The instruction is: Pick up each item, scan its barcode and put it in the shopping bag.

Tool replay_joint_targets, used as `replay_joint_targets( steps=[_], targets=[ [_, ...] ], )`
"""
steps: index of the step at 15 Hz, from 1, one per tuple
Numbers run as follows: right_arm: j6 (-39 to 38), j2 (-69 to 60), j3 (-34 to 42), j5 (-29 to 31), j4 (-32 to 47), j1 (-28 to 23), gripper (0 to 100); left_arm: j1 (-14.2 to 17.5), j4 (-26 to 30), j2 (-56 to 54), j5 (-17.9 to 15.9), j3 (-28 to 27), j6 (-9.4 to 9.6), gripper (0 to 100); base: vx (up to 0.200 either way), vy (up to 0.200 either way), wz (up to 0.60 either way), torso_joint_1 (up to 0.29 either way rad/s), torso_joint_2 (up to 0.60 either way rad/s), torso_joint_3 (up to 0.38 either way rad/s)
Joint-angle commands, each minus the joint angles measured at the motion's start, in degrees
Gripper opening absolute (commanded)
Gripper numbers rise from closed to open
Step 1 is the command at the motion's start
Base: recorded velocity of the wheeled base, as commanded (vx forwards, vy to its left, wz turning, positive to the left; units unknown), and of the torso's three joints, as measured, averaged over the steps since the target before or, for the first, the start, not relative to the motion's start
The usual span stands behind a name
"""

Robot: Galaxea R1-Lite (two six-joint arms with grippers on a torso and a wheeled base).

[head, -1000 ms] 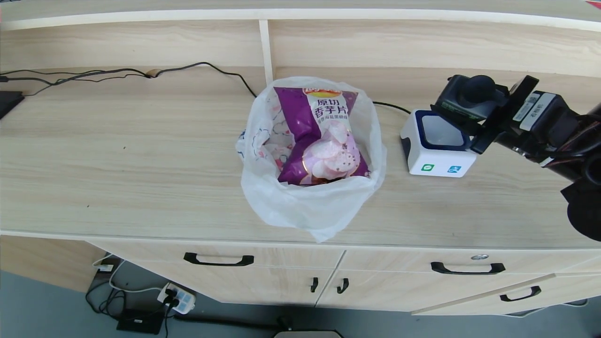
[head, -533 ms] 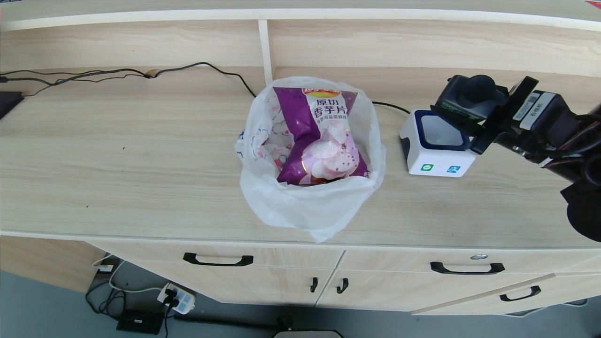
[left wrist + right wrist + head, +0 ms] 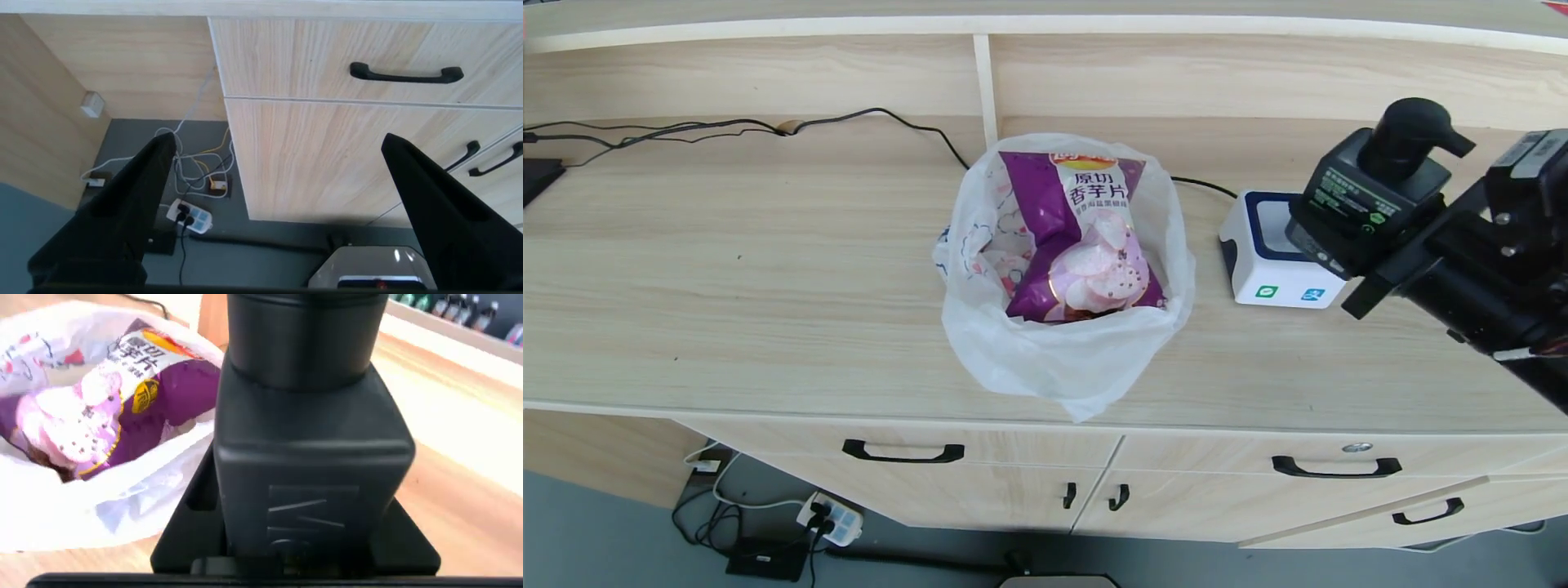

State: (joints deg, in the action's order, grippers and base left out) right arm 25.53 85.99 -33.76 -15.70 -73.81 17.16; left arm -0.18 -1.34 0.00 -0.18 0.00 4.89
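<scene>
— Surface (image 3: 727,269), left to right?
— Low by drawers (image 3: 327,65): left gripper (image 3: 278,147), fingers apart. Centre: shopping bag (image 3: 1062,359), chips (image 3: 1086,245) inside. At its 3 o'clock: scanner (image 3: 1262,269). Beside it: right gripper (image 3: 1401,245) clamped on pump bottle (image 3: 1372,196), upright.
— Bag's bearing?
— 9 o'clock from bottle, past scanner; right arm nearer.

a shop checkout, or a mock-up of one: a long pale wood counter (image 3: 727,269) with a raised ledge (image 3: 768,31) along its back edge, a white scanner box (image 3: 1258,273) near its right end, a thin plastic shopping bag (image 3: 1054,367) by the front edge, handled drawers (image 3: 1005,449) beneath, and loose cables (image 3: 711,126) at the back left.
</scene>
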Motion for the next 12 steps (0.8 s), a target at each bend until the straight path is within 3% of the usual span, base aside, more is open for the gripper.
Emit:
replay_joint_targets(
  steps=[1, 4, 12],
  targets=[
    [-14.0, -13.4, 8.2, 11.0, 2.3, 6.5, 0, 0.0, 0.0, 0.1, 0.0, 0.0, -0.05, 100, 0.0, 0.0, 0.0, 0.0, 0.0, 0.0],
    [-20.2, -15.3, 8.7, 14.0, 3.2, 7.9, 0, 0.0, 0.2, 0.0, 0.0, 0.0, -0.23, 100, 0.0, 0.0, 0.0, 0.0, 0.0, 0.0],
    [-24.3, -15.7, 4.8, 14.3, 6.2, 8.0, 0, 0.0, 0.3, 0.0, 0.0, 0.0, -0.41, 100, 0.0, 0.0, 0.6, 0.002, 0.0, 0.002]
  ],
)
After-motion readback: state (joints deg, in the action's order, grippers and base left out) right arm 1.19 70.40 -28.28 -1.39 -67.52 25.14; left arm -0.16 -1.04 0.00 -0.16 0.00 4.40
